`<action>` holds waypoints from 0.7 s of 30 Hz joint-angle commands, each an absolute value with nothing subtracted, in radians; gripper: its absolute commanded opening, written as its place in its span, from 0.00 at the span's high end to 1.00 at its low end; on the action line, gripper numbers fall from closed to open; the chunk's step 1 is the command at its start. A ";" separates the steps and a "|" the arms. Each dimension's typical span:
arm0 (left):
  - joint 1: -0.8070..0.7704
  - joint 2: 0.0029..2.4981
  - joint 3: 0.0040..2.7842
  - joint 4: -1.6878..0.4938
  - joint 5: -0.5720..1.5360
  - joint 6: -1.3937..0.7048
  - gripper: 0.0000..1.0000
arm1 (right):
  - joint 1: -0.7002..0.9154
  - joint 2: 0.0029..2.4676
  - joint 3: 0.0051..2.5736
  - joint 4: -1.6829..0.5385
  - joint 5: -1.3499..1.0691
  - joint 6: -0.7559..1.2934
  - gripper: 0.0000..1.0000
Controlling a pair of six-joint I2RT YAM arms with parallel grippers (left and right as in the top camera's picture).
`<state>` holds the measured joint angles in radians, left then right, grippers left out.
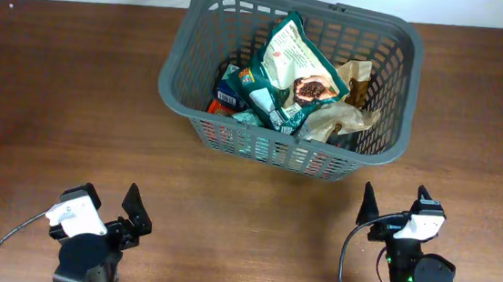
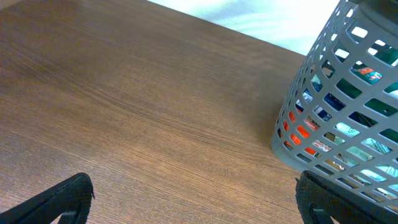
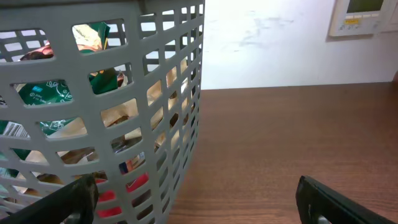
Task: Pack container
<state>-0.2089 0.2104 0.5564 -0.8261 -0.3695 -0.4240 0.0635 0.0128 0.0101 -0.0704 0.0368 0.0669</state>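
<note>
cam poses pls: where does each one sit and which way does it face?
Overhead: above the table, looking straight down on the basket, left pincer and right pincer.
Left wrist: low on the left arm, facing the basket's corner; own fingers in the bottom corners.
Right wrist: low, facing the basket's side; own fingers along the bottom.
Shared: all three see the basket.

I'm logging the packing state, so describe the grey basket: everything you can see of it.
The container is a dark grey plastic basket, rectangular with rounded corners, a solid rim and slotted lattice walls. It stands upright on the wooden table near the far edge, slightly turned. Inside, snack packs lie piled loosely: a green-and-white pouch on top, brown paper-like bags to its right, red wrappers showing through the slots. Only the table and its contents touch it.
</note>
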 commanded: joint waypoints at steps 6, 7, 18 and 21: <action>-0.204 0.210 0.550 -0.827 -0.361 -0.433 0.01 | 0.072 0.004 0.006 -0.080 0.035 0.059 0.01; -0.204 0.210 0.550 -0.827 -0.362 -0.433 0.01 | 0.072 0.004 0.006 -0.080 0.035 0.060 0.01; -0.204 0.210 0.546 -0.673 -0.352 -0.433 0.01 | 0.072 0.004 0.006 -0.080 0.035 0.059 0.01; -0.200 0.206 0.487 -0.354 -0.354 -0.424 0.01 | 0.072 0.004 0.006 -0.080 0.035 0.059 0.01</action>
<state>-0.2089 0.2104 0.5369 -0.5465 -0.3603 -0.4313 0.0635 0.0128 0.0101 -0.0708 0.0349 0.0669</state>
